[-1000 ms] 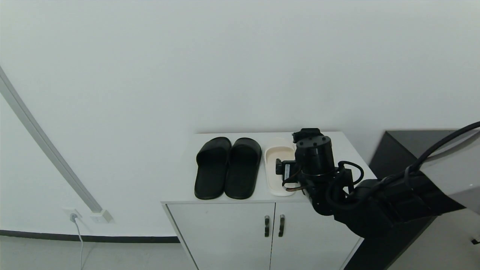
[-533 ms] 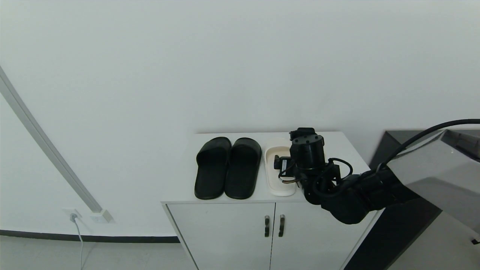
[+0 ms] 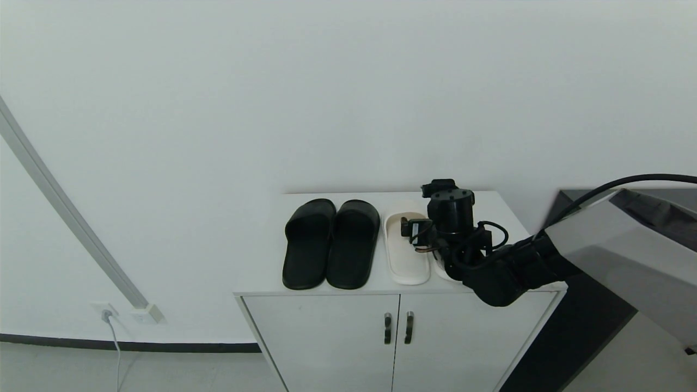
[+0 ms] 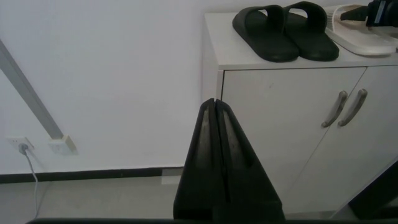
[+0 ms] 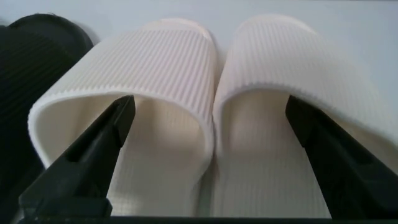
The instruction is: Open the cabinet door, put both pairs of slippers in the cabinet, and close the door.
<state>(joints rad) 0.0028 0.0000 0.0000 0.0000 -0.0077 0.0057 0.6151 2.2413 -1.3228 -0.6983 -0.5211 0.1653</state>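
Note:
A white cabinet [image 3: 326, 337] stands with both doors closed, its two dark handles [image 3: 397, 328] side by side at the middle. On its top lie a pair of black slippers [image 3: 329, 245] and, to their right, a pair of white slippers [image 3: 405, 253], the right one mostly hidden under my right arm [image 3: 490, 272]. My right gripper [image 5: 210, 109] is open, one finger reaching into each white slipper [image 5: 155, 81] under the straps. My left gripper [image 4: 215, 104] is shut and empty, low in front of the cabinet's left corner [image 4: 214, 74].
A white wall rises right behind the cabinet. A dark piece of furniture [image 3: 582, 207] stands just to the cabinet's right. Left of the cabinet, a grey conduit [image 3: 54, 196] runs down the wall to a socket with a cable [image 3: 106, 314].
My right arm has stretched farther forward and sunk toward the white slippers, uncovering more of the left white one. The slippers and doors have not moved.

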